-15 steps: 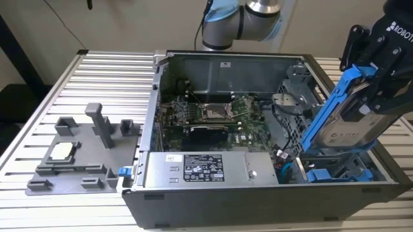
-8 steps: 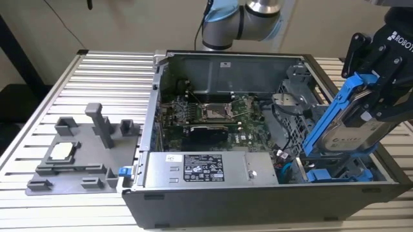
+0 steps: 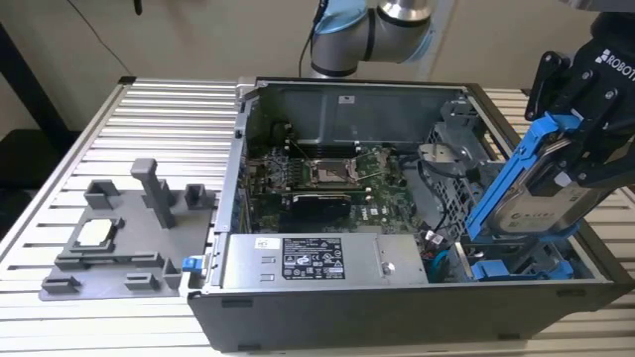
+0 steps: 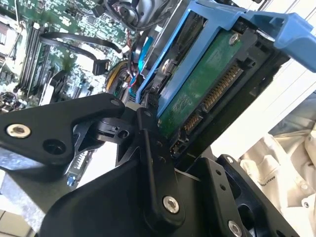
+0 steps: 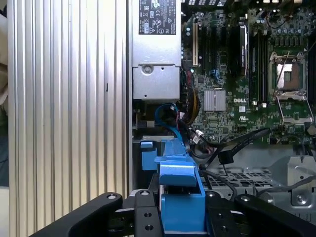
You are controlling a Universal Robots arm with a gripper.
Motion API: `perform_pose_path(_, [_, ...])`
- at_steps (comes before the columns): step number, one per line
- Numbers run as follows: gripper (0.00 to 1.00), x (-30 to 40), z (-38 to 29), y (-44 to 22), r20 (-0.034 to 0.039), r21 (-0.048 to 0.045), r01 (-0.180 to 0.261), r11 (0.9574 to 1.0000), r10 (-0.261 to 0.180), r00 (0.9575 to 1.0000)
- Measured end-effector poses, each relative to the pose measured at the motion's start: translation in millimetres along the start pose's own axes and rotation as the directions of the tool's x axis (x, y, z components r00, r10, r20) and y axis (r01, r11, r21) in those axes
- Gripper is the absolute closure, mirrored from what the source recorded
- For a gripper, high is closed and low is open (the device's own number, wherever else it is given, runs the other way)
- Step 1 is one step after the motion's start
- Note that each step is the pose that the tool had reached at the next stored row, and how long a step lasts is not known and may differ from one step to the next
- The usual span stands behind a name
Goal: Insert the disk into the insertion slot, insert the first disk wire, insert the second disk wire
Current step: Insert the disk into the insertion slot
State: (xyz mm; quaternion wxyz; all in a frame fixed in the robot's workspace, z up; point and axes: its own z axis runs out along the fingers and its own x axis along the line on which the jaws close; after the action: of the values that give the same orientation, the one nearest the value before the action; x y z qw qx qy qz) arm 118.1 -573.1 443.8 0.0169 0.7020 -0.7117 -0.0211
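Observation:
The disk (image 3: 543,202), silver-grey with a pale label, sits in its blue carrier (image 3: 516,167) and is tilted steeply over the exterior view's right front corner of the open computer case. My gripper (image 3: 575,160) is shut on it from above. Its lower end reaches down to the dark drive cage with the insertion slot (image 3: 531,256); I cannot tell whether it has entered. In the second wrist view the disk's green board and connectors (image 4: 197,96) show between black fingers (image 4: 148,153). In the first wrist view the carrier (image 5: 180,197) points at the cage. A loose black wire (image 5: 224,155) lies nearby.
Another blue-ended carrier (image 3: 496,269) sits low in the cage. A power supply (image 3: 308,260) fills the case's front, with the motherboard (image 3: 328,175) behind it. A grey fixture plate (image 3: 119,238) lies on the slatted table (image 3: 159,111) at the exterior view's left.

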Motion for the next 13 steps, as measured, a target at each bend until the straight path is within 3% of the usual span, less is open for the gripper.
perform_pose_path(9, [0.67,0.1,1.5,-0.3,0.0002,0.0000,0.000,1.0000,0.000,1.0000])
perform_pose_path(13, [0.67,1.7,6.6,-2.0,0.0000,-0.0074,0.000,1.0000,0.000,1.0000])
